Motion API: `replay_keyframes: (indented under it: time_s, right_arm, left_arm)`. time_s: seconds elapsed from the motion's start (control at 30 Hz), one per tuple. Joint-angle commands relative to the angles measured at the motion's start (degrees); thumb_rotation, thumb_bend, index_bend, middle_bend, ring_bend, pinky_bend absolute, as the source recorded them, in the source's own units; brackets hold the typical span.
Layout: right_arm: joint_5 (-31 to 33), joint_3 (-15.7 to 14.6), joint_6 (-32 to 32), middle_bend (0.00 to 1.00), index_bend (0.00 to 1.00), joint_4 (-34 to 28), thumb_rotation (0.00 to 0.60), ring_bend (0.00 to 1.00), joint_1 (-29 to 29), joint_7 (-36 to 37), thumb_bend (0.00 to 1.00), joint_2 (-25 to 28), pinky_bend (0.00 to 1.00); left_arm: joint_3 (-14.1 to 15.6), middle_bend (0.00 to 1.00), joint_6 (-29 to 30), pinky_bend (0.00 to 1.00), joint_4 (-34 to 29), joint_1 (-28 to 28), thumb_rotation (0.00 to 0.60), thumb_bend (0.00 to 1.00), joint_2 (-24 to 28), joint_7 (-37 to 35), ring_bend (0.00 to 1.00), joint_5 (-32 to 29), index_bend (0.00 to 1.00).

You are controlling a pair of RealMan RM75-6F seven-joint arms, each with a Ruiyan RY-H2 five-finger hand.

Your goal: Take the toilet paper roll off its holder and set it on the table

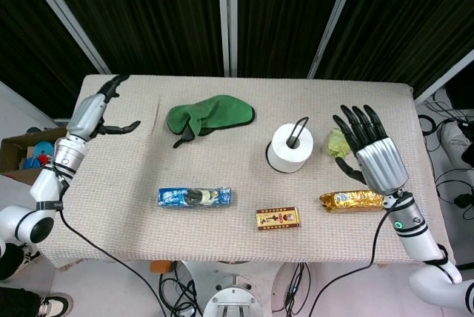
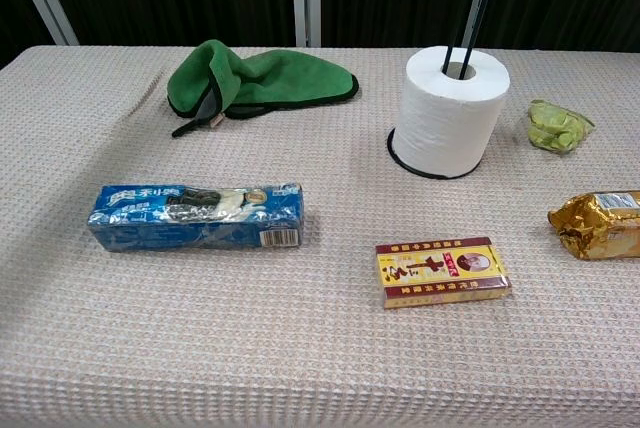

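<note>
A white toilet paper roll (image 1: pixel 290 148) (image 2: pixel 451 110) stands upright on its black holder (image 1: pixel 298 128) (image 2: pixel 468 8), right of the table's centre; the holder's thin post rises through the core and its round base rims the roll's foot. My right hand (image 1: pixel 370 150) hovers open to the right of the roll, fingers spread and pointing away, not touching it. At the table's far left edge my left hand (image 1: pixel 102 109) is open with curved fingers, holding nothing. Neither hand shows in the chest view.
A green mitt (image 1: pixel 211 117) (image 2: pixel 250 80) lies at the back. A blue packet (image 1: pixel 194 197) (image 2: pixel 195 216), a red-and-yellow box (image 1: pixel 278 218) (image 2: pixel 443 270) and a gold packet (image 1: pixel 351 201) (image 2: pixel 600 223) lie in front. A small green bag (image 1: pixel 338 142) (image 2: pixel 558 126) sits beside the right hand.
</note>
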Motion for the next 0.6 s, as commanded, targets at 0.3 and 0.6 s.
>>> replay_keyframes:
  time_s: [0.3, 0.6]
  right_arm:
    - [-0.6, -0.8, 1.6, 0.0, 0.0, 1.7, 0.6, 0.0, 0.1, 1.8, 0.19, -0.7, 0.0]
    - [3.1, -1.1, -0.4, 0.0, 0.0, 2.5, 0.6, 0.0, 0.1, 3.7, 0.18, -1.7, 0.0]
  left_arm:
    - [0.6, 0.05, 0.6, 0.23, -0.8, -0.2, 0.445, 0.21, 0.0, 0.8, 0.08, -0.3, 0.03]
    - [2.5, 0.05, 2.2, 0.23, -0.2, 0.3, 0.447, 0.2, 0.2, 4.8, 0.08, 1.0, 0.04]
